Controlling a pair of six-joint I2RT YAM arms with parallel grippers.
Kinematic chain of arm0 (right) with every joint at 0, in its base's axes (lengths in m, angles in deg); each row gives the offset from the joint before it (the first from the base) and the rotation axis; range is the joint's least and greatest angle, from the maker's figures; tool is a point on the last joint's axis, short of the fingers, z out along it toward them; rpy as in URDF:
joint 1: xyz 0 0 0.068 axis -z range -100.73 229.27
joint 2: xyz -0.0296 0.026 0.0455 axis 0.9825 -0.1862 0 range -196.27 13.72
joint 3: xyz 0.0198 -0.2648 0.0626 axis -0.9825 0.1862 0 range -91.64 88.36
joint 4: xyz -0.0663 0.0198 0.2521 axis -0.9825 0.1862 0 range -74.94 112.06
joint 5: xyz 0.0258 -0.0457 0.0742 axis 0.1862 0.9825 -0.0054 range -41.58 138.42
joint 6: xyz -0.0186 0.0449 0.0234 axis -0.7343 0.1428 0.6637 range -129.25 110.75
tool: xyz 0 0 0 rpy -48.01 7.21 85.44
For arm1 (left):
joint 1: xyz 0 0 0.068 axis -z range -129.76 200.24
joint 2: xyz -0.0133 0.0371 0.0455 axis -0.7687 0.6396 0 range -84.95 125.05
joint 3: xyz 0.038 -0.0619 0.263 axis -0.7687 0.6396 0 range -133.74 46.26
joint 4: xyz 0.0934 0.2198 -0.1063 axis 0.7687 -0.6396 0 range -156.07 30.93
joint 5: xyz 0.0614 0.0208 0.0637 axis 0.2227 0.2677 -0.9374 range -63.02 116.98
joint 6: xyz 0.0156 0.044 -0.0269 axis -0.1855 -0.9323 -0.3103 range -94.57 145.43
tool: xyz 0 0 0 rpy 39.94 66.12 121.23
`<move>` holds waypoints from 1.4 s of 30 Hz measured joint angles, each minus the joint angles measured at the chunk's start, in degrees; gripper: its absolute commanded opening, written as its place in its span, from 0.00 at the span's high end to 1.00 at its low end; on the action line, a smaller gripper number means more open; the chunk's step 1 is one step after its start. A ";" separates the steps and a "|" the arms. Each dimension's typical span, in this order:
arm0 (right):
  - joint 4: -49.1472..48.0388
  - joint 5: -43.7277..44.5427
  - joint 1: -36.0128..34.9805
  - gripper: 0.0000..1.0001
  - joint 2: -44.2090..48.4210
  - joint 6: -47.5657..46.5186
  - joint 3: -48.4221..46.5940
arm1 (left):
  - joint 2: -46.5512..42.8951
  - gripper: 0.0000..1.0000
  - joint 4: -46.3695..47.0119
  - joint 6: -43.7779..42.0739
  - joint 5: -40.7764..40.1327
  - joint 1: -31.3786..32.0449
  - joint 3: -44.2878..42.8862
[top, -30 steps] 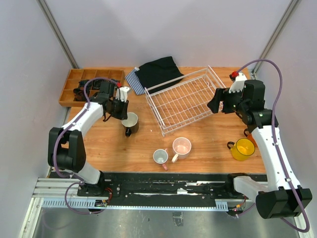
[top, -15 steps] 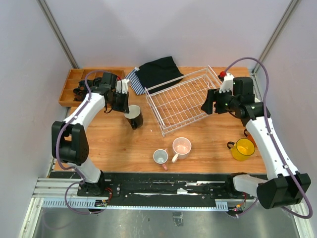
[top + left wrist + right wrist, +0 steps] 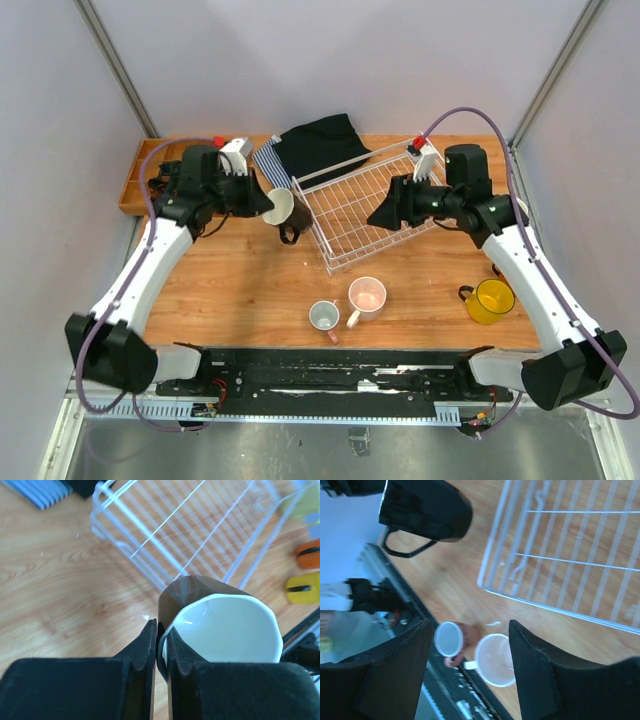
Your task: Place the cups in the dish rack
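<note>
My left gripper point(image 3: 262, 200) is shut on the rim of the black mug point(image 3: 283, 210), white inside, and holds it tilted in the air beside the left corner of the white wire dish rack point(image 3: 345, 215). In the left wrist view one finger is inside the mug point(image 3: 225, 625) and one outside. My right gripper point(image 3: 385, 215) is open and empty above the rack's near side. The pale pink mug point(image 3: 367, 295) and the small dusty pink mug point(image 3: 324, 317) stand in front of the rack. The yellow mug point(image 3: 491, 300) stands at the right. The left wrist view shows an orange mug point(image 3: 309, 554).
A brown wooden compartment tray point(image 3: 140, 175) lies at the far left. A dark cloth point(image 3: 320, 145) and a blue striped cloth point(image 3: 268, 165) lie behind the rack. The black mounting rail point(image 3: 340, 375) runs along the table's near edge.
My left gripper has lifted the black mug off the table and carried it right, up to the rack's corner, tilting it. My right gripper has moved left over the rack.
</note>
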State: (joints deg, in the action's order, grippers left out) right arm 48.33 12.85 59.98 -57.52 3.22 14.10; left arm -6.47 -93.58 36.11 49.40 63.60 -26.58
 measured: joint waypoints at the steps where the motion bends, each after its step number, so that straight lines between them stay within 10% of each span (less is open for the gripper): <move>1: -1.09 -2.34 0.00 0.37 -0.24 2.21 -0.04 | -3.13 0.99 3.26 1.18 1.25 0.00 2.01; 8: -15.98 -17.66 -0.57 0.32 -0.63 24.72 0.39 | -17.86 0.99 32.09 14.99 9.40 -0.04 18.36; 19: -52.33 -22.43 -8.09 0.33 0.07 60.17 11.26 | -12.92 0.99 76.02 44.70 10.97 2.71 29.79; 42: -75.97 -11.28 -13.66 0.49 -3.32 72.52 16.09 | -9.86 0.99 92.50 43.82 -3.17 14.21 29.51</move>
State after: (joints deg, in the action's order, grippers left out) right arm -27.64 1.57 46.32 -60.84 75.74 30.19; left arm -16.33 -1.08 79.93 46.23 77.81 2.93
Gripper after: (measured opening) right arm 0.531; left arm 0.117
